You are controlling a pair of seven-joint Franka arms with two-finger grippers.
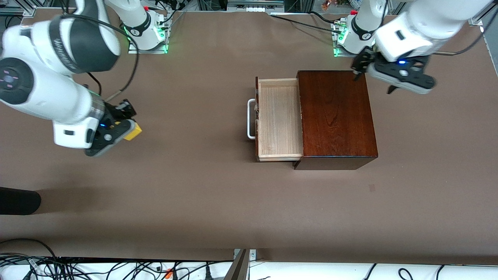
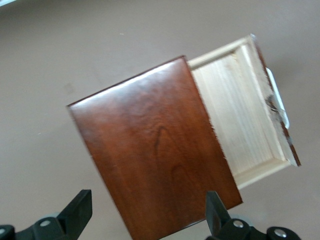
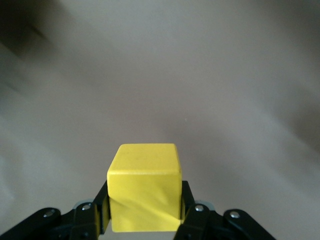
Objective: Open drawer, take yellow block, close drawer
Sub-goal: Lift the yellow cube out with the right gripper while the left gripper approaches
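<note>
Item 1, right pincer (image 1: 130, 130): hanging over the bare brown worktop (image 1: 202, 194) toward the right arm's end, well apart from the box; its fingers (image 3: 192, 210) are clamping the yellow block (image 3: 145, 187) from two opposite sides, the block's top and one side face showing clear of the pads

Item 2, yellow block: sitting in that grip, up off the worktop, out of the drawer; in the front view only a yellow corner (image 1: 133, 132) is peeking out past the pincer body

Item 3, drawer (image 1: 279, 118): standing pulled out of the box toward the right arm's end; the pale wood tray is lying exposed with nothing showing inside it; its white U-shaped handle (image 1: 251, 118) is projecting from the dark front

Item 4, mahogany box (image 1: 336, 116): resting on the worktop nearer the left arm's end, glossy top catching light, the drawer issuing from its side

Item 5, left pincer (image 1: 373, 79): hovering over the box's corner nearest the left arm's base; its two dark fingers (image 2: 77, 212) are standing wide apart and holding nothing, with the box top showing between them in the left wrist view
</note>
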